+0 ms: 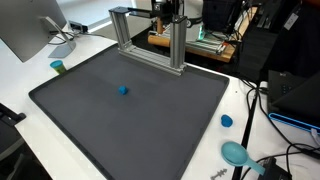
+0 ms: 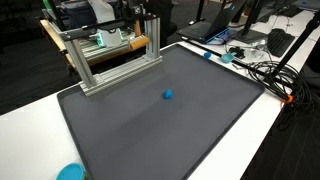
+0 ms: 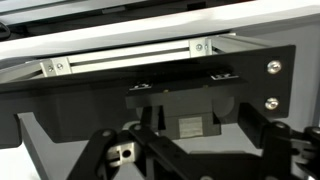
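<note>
Blue ball point(image 2: 168, 95) lies on the dark mat point(image 2: 150, 135) (aluminium frame point(image 2: 112, 60) behind)

1. An exterior view looks down from high up across the dark grey rectangular mat point(image 1: 150, 125) on the white surface point(image 1: 30, 75). It faces the silver aluminium frame point(image 1: 178, 45) at the far edge and stands far enough back to take in nearly the whole mat.
2. An exterior view looks down from another side, so the frame point(image 2: 120, 73) stands at upper left and the mat point(image 2: 170, 130) runs diagonally.
3. Both exterior views share the mat, the frame and the small blue ball point(image 1: 123, 89).
4. The wrist view sits very close to the frame point(image 3: 120, 60), facing its bar head-on, with the black hand point(image 3: 190, 160) along the bottom edge.
</note>
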Robot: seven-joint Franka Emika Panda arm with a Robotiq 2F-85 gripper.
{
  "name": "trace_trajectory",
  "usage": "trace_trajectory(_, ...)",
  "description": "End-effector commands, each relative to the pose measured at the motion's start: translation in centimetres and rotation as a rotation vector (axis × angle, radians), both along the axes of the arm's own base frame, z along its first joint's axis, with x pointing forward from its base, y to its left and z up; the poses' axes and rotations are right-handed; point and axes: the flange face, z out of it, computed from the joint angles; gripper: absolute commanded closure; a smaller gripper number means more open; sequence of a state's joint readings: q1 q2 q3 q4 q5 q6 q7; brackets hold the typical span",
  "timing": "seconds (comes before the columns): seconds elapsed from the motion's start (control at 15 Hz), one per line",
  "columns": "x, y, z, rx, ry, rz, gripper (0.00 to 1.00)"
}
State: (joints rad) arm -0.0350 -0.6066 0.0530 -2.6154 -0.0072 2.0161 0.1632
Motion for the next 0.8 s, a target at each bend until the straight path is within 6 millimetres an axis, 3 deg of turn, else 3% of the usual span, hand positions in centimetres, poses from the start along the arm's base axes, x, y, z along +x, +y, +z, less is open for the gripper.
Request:
trace_trajectory(0.0,0.0,0.5,-0.9,-0.011,0.007,0.002,0.00)
trace_trajectory(0.2,0.2,0.5,-1.2,0.002,0.002,0.011,0.03)
trace_trajectory(0.53,0.3,0.6,-1.4,0.041,0.001,0.040,0.45)
trace_trajectory(0.73,0.0,-0.7,-0.8,0.069,-0.018,0.064,0.51)
